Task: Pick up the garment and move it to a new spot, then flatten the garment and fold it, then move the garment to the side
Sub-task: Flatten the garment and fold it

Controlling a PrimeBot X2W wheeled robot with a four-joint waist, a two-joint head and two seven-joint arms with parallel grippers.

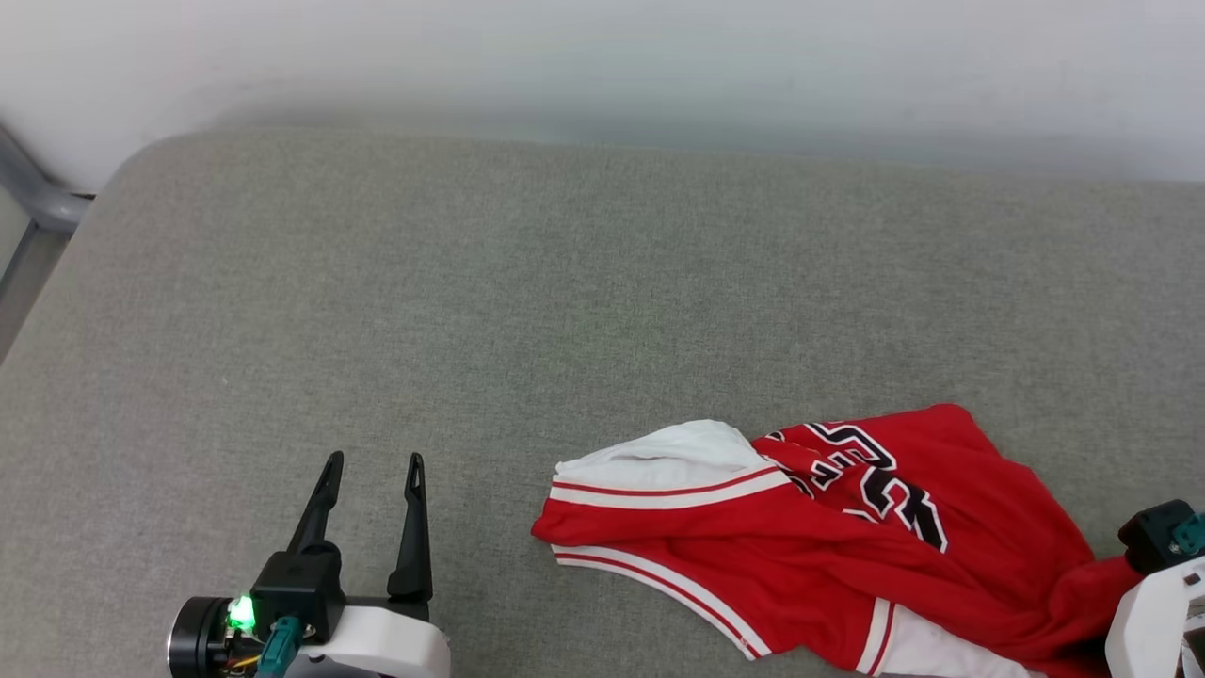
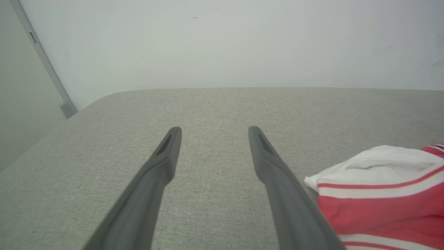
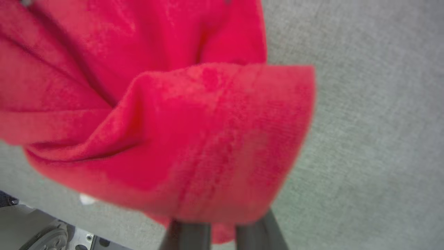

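Note:
The garment (image 1: 847, 556) is a red jersey with white panels, striped trim and black lettering. It lies crumpled at the lower right of the grey cushion (image 1: 471, 282). In the left wrist view the garment (image 2: 381, 201) lies just right of my left gripper (image 2: 214, 129). That left gripper (image 1: 375, 459) hovers open and empty at the lower left, well left of the jersey. My right wrist (image 1: 1163, 584) sits at the garment's right end. In the right wrist view a red fold of the garment (image 3: 194, 139) drapes over my right gripper (image 3: 222, 225), whose two fingers (image 3: 189, 238) stand close together, pinching the cloth.
A white wall (image 1: 602, 56) runs behind the cushion's far edge. A grey metal rail (image 1: 38, 198) stands past the rounded far-left corner. Bare grey cushion stretches across the middle and left. Part of the robot's base (image 3: 41, 236) shows below the cushion's near edge.

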